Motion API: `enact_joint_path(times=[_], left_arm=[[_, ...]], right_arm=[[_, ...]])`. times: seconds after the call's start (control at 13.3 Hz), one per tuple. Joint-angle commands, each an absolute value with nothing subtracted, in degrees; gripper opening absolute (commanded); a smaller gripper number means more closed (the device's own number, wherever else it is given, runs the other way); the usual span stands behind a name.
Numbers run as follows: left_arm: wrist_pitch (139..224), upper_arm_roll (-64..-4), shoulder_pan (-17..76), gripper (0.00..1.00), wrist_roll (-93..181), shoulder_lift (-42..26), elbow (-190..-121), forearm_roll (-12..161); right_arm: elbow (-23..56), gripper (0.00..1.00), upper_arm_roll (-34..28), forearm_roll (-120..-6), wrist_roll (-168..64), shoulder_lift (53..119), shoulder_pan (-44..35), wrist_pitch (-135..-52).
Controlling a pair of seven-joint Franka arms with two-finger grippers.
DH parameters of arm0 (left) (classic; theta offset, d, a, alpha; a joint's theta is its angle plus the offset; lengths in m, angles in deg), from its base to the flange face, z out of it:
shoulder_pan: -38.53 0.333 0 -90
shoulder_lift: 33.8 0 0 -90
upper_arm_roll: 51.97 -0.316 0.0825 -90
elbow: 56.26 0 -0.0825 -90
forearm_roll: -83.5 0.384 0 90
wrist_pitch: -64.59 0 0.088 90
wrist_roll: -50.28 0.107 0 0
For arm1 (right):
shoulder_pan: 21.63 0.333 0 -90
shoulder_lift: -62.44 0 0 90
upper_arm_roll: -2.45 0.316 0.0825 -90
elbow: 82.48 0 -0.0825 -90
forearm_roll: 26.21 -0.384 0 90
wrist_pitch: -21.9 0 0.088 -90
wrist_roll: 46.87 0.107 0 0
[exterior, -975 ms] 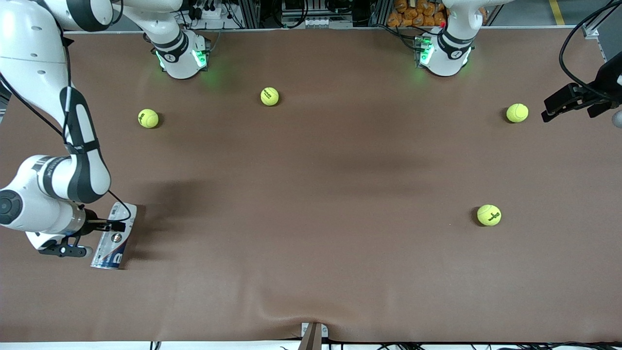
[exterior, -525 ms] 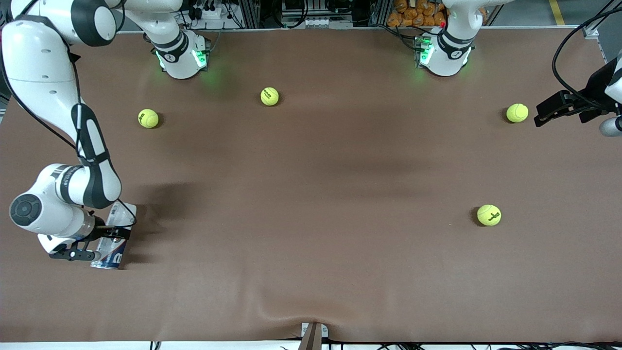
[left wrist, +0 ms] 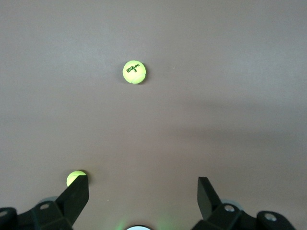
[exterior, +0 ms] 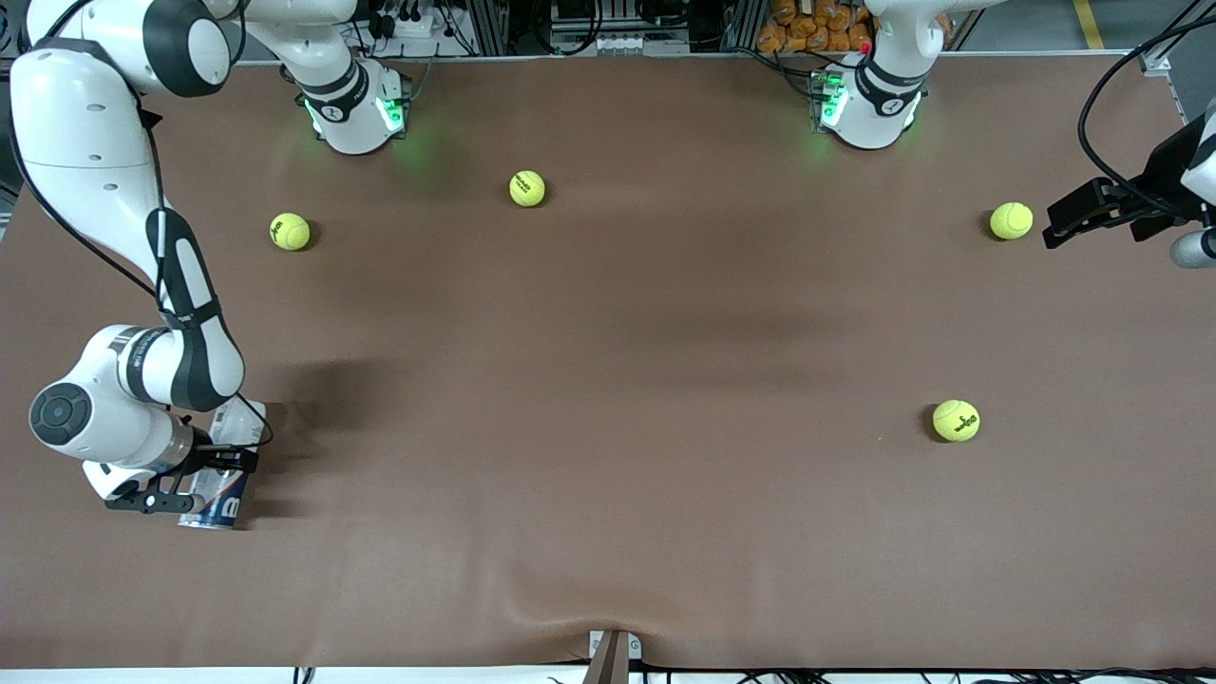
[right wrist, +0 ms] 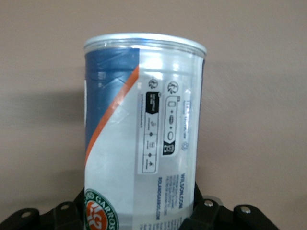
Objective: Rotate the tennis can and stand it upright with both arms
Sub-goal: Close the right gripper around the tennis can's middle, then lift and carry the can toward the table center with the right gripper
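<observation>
The tennis can [exterior: 222,494] lies on the brown table near the right arm's end, close to the front camera, with its white and dark-blue label showing. My right gripper [exterior: 211,465] is shut across the can's middle. In the right wrist view the can [right wrist: 144,124] fills the space between the fingers, its silvery rim pointing away from the gripper [right wrist: 141,211]. My left gripper [exterior: 1072,217] is open and empty at the left arm's end of the table, beside a tennis ball [exterior: 1011,220]. In the left wrist view its gripper [left wrist: 141,194] shows wide apart fingers over the table.
Three more tennis balls lie on the table: one [exterior: 290,231] and one [exterior: 527,188] near the right arm's base, one [exterior: 956,420] toward the left arm's end. The left wrist view shows a ball [left wrist: 134,72] and another [left wrist: 74,177] by a finger.
The right arm's wrist and forearm have swung in over the can, and the gripper has closed in on it. The left gripper has shifted slightly toward the nearby ball.
</observation>
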State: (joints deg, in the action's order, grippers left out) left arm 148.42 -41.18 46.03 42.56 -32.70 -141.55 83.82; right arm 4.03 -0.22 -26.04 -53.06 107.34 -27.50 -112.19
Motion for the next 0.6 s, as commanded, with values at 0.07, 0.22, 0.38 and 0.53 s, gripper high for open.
enact_joint_path(times=[0.07,0.22,0.38,0.53], left_arm=[[148.7,-40.9,46.0,1.0,43.7,-32.5,-141.1,84.0],[148.7,-40.9,46.1,1.0,43.6,-32.0,-141.2,84.0],[148.6,-40.9,46.4,1.0,43.7,-31.9,-141.3,83.9],[148.6,-40.9,46.4,1.0,43.7,-31.4,-141.4,83.5]], right_arm=[[-1.2,0.79,7.6,-26.0,-54.2,103.9,-26.6,-102.7],[-4.2,0.79,13.2,-25.4,-54.6,103.8,-26.5,-98.0],[-5.6,0.79,18.1,-23.2,-58.8,103.7,-25.2,-96.7],[-5.8,0.79,20.4,-18.9,-67.5,103.7,-22.3,-96.9]])
